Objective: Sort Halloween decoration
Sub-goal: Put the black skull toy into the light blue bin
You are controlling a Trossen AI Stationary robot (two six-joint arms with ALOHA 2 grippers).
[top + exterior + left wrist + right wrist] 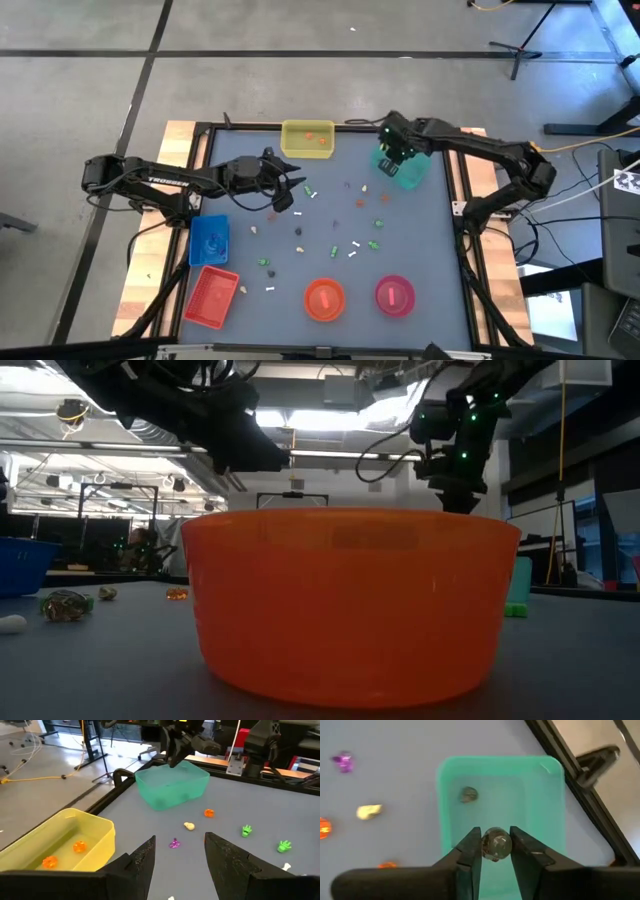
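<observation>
Halloween decoration pieces lie scattered over the grey tabletop (pixel 420 250) in the middle of the high view, and one small dark grey ball (pixel 496 843) sits clamped between the fingers of the right gripper (pixel 496 851). That gripper hangs directly above the teal tray (pixel 455 785) near the upper right of the tabletop, where one like piece (pixel 468 794) already lies, so the drop looks to be straight down. The left gripper (pixel 179 851) waits centre-left, fingers apart and empty.
</observation>
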